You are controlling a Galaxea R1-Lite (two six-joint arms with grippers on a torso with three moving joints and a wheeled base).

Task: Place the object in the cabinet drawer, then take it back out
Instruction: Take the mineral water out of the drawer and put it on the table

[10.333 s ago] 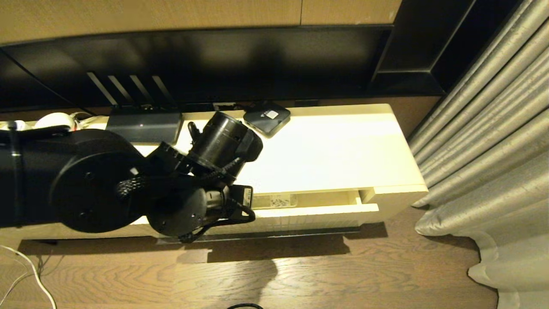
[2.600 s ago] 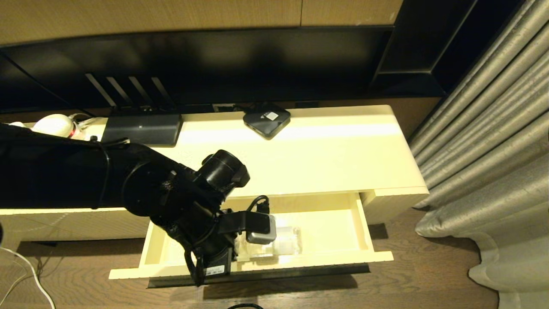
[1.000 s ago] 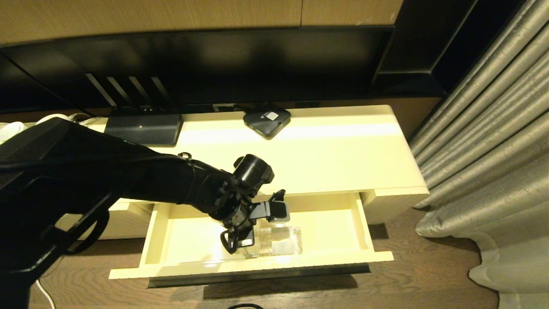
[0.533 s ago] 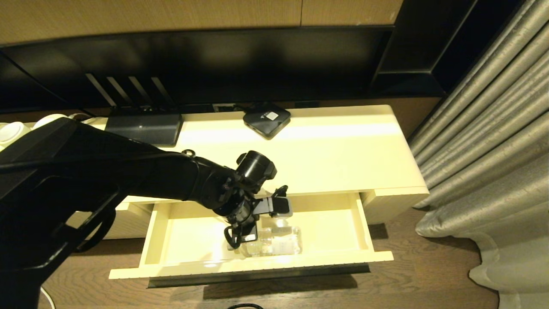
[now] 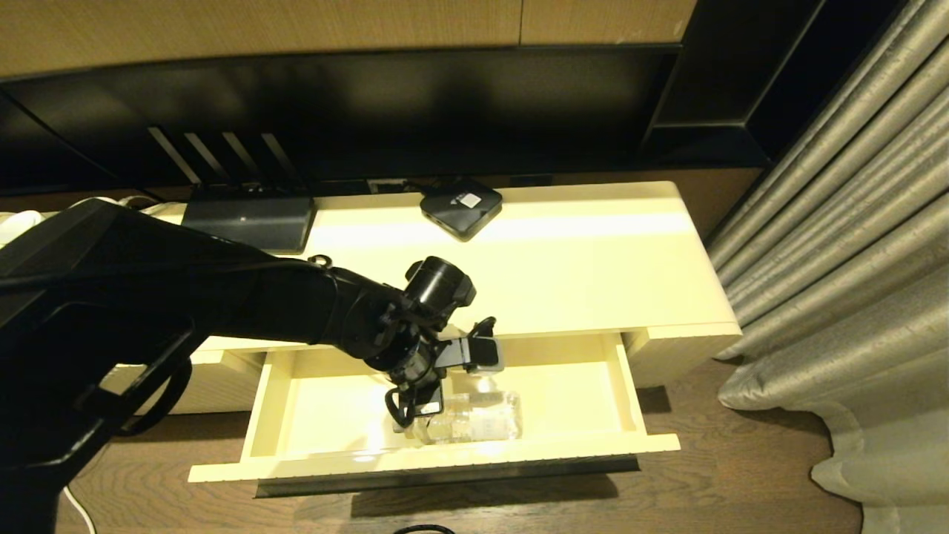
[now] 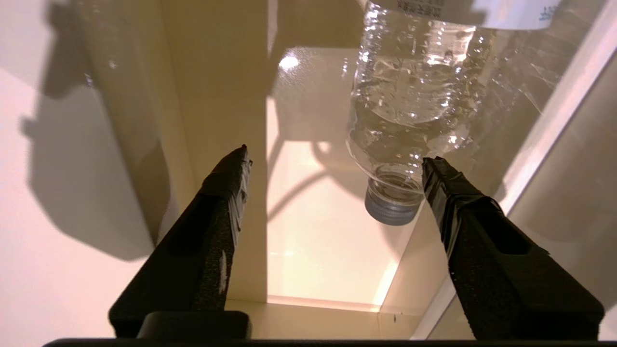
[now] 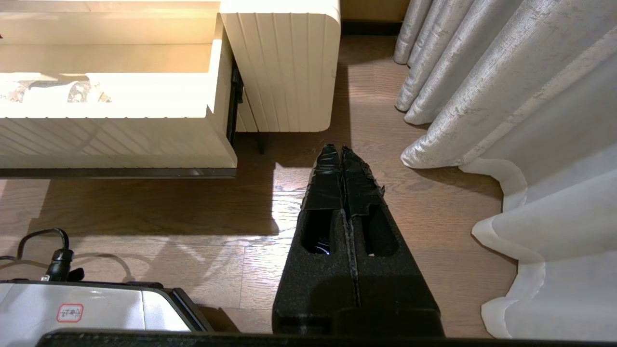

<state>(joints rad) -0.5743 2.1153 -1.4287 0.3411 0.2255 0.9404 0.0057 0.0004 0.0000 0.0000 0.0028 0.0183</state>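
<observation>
While the small clear crinkled plastic water bottle [image 5: 474, 420] lies in the glossy cream drawer [image 5: 593, 448], we see our left gripper [image 6: 332, 166] spread wide around its cap.

We see a glossy cream drawer [image 5: 593, 386] with a finely ribbed front, and in it a clear bottle [image 5: 474, 419] — pale grey cap, white label with bluish print. Our grippers [image 7: 341, 159] are black — the floor [image 5: 741, 475] brown wood grain, the curtain [image 5: 838, 222] silvery grey at 3 o'clock.
</observation>
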